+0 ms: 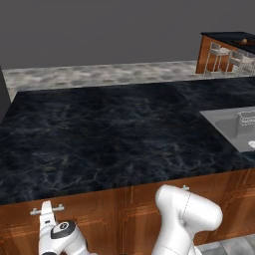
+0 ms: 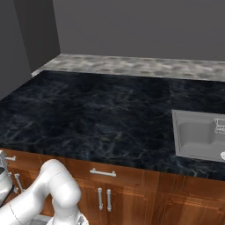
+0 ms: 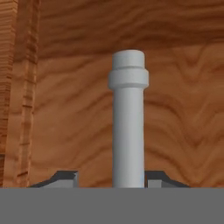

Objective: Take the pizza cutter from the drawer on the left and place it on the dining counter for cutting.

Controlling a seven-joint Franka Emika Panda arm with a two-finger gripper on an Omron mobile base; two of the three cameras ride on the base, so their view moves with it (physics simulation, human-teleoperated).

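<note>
Reaching low at the left end of the cabinet run, the gripper [image 3: 112, 177] sits right against the drawer [image 1: 84, 206] front, its silver bar handle [image 3: 128, 127] running up between the two dark fingers [image 3: 65, 178]. Fingers flank the bar on both sides with small gaps, so released, not clenched on it yet. In the left base view the white hand is just below the bar handle [image 1: 47, 209] at the drawer's left part; drawer looks closed, flush with the wood front. Pizza cutter not visible, can't tell where it is.

Above, the black veined marble worktop [image 1: 109, 134], bare across the middle. Right of it the grey sink [image 1: 234, 127] set into the top, a small wire rack [image 1: 246, 119] inside. Far upper right, the dining counter [image 1: 224, 42] with black top and pale metal chairs [image 1: 219, 57], well apart from the arm.

Right base view: another drawer bar handle [image 2: 103, 172] mid-front, two vertical door handles [image 2: 104, 199] below it, sink [image 2: 197, 136] at right.
</note>
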